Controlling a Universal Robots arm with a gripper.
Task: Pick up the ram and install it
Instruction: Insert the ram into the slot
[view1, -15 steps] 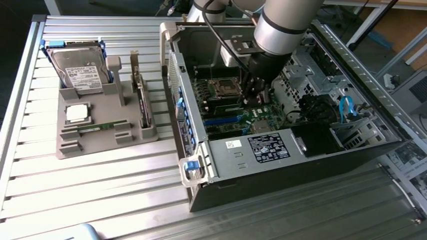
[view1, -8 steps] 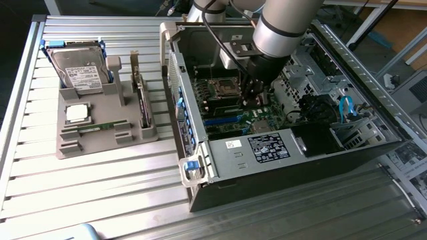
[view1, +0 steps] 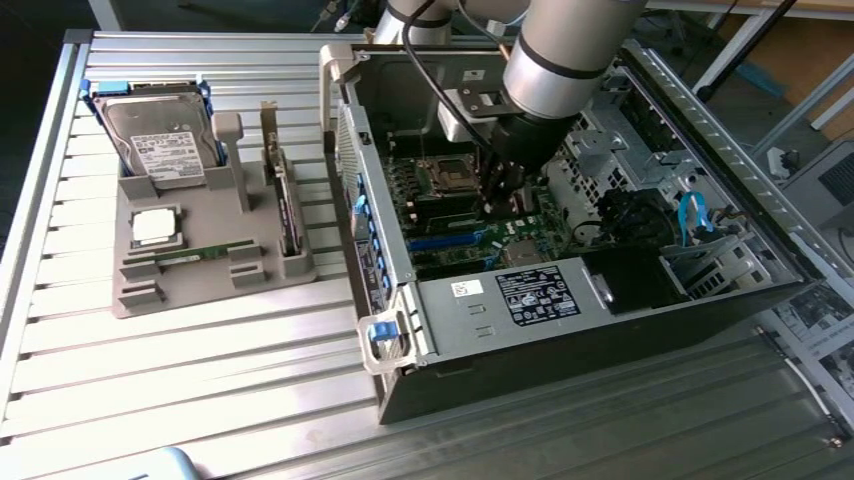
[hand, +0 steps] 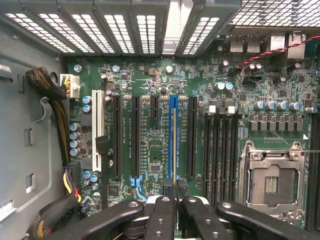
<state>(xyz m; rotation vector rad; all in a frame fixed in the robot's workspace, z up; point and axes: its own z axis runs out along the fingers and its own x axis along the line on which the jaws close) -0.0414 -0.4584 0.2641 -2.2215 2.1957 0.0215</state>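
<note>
Green ram (view1: 200, 254): your stick is in the gripper, inside the case; another stick lies on its long edge in a groove of the grey tray (view1: 134, 298), toward 9 o'clock of the computer case (view1: 534, 325) in the exterior view.
Tray neighbours: the hard drive (view1: 158, 140) stands at around 12 o'clock of the stick there. The square processor chip (view1: 155, 228) sits just beside that stick at about 10 o'clock. Each part has its own moulded pocket, likely so you meet it at a known pose with its faces free to pinch.
Gripper (view1: 501, 208): it hangs inside the open case, pointing down at the motherboard (hand: 150, 145).
Fingertips (hand: 167, 192): they are drawn almost together, and you can make out a thin stick, edge-on, pinched between them. The thin pale line ahead of the gap reads as the edge of the held ram, over the blue slot (hand: 171, 130), though that is a judgement.
Under the tool: the blue slot sits below the finger gap. The black memory slots (hand: 220, 150) lie between it and the processor socket (hand: 272, 182), and they look unfilled.
Case: it lies on its side with the panel off, which leaves the board facing up for a straight descent.
Ram versus gripper: the ram is held in the gripper. From the gripper the other stick is at about 9 o'clock in the exterior view, outside the case wall.
Stage: judged from this, the pickup is done.
</note>
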